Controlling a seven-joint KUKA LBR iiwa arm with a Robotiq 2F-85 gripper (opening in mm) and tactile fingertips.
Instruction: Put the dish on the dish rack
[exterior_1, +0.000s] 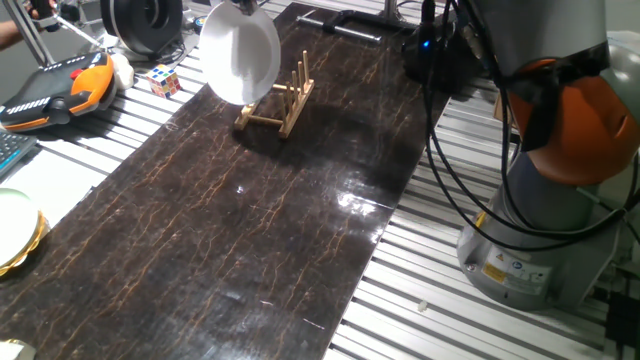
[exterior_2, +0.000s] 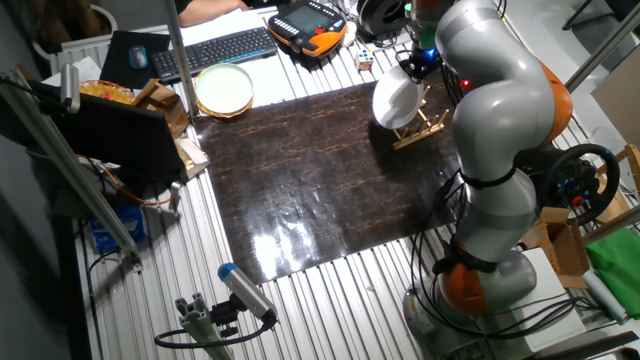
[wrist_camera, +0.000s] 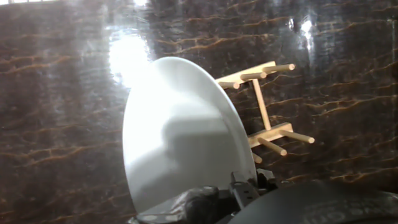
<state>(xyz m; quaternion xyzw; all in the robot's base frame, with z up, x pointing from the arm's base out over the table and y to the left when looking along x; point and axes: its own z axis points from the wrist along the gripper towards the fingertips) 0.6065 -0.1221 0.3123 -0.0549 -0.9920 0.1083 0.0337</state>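
One arm: KUKA iiwa arm, grey with orange joint bands, base at the near tabletop edge, reaching to the far end.
Writing: sticker on the arm base, text too small to read; no other legible labels.
Tabletop: dark marbled mat on ribbed aluminium tabletop.
Side plate: pale plate with yellow edge at the left edge, well apart from the rack.
Dish: white dish held on edge, clear of the mat, concave face toward one fixed view; rim-to-rim axis runs near vertical, tilted slightly.
Dish position: just beside and above the dish rack, on its left in one fixed view; cannot tell if they touch.
Hand view: dish fills the centre, rack behind its right edge, pegs pointing right.
Fingers: gripper clamped on the dish rim; fingers mostly hidden.
Far clutter: orange-black teach pendant, Rubik's cube, keyboard.
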